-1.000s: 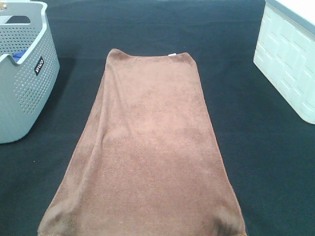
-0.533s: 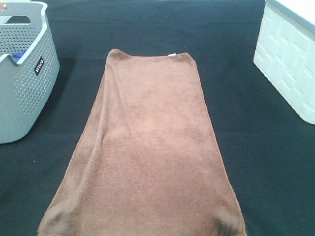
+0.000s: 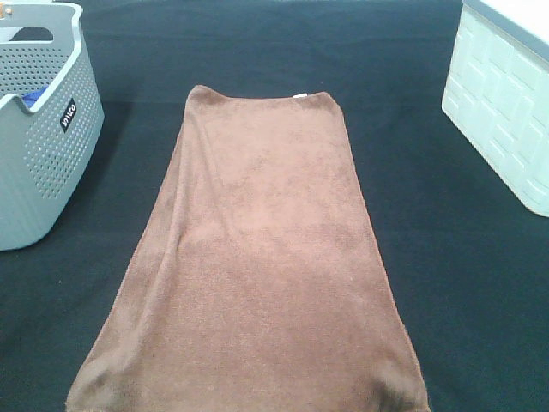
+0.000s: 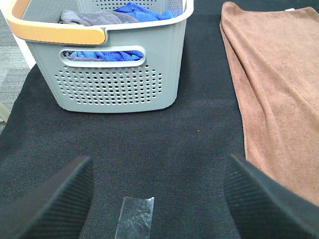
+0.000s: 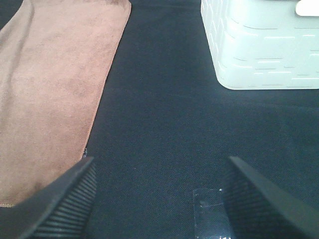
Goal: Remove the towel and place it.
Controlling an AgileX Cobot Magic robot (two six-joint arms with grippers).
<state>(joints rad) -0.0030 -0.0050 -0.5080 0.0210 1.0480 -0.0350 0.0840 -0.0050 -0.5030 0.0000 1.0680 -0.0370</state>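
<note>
Flat towel [image 3: 257, 257], edges clear of basket [image 3: 43, 163], both fingers [image 4: 159, 199] [image 5: 159, 199] wide, empty

Towel: large brown terry-cloth towel [image 3: 257, 257], fuzzy, matt
Basket: grey perforated plastic basket [image 3: 39, 163] (smooth tan handle)
Mat: black woven table cover [image 3: 463, 283], rough
Bin: white moulded plastic bin [image 3: 506, 112], smooth

black cloth-covered table [image 3: 429, 257], brown towel [image 3: 257, 257] spread flat down the middle, grey basket [image 3: 39, 146] on the left, white bin [image 3: 502, 112] right, clear tape bits [image 4: 137, 216]
</note>
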